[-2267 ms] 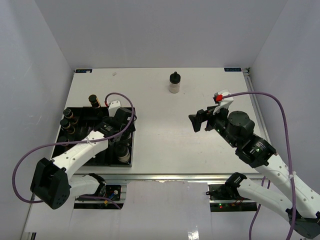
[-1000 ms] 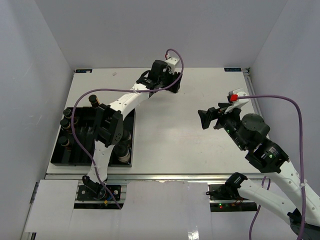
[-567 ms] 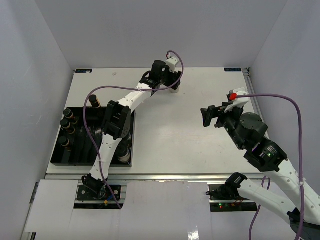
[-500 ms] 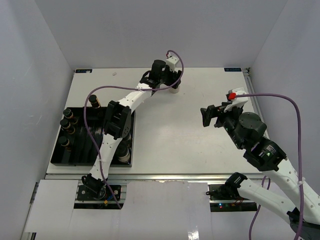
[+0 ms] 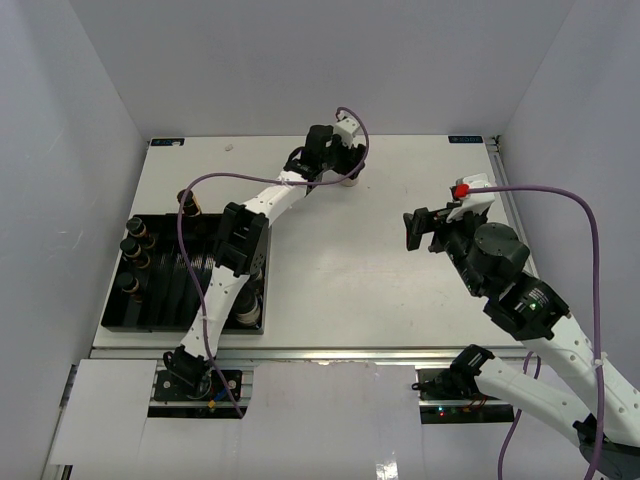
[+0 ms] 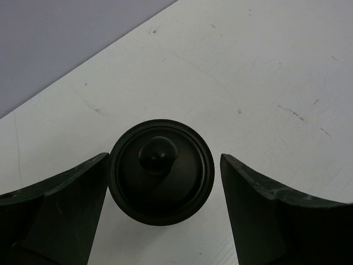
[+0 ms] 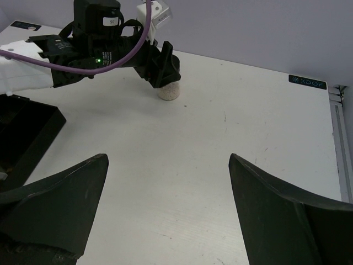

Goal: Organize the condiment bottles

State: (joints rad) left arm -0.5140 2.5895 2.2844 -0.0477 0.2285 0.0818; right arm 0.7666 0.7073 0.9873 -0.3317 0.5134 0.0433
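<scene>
Moved from tray (image 5: 140,326), left jaws straddle the upright bottle (image 6: 160,171) unclosed; right jaws gape empty.

Overhead sees all; both wrist cameras face one bottle (image 6: 161,171).

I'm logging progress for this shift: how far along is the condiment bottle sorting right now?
Mostly done: several slim bottles and a squat bottle stand in the black tray. In hand: the left end effector straddles the lone bottle out on the table, jaws open, not gripped yet. Left: grip, carry, slot it. The right end effector is open and empty.
</scene>
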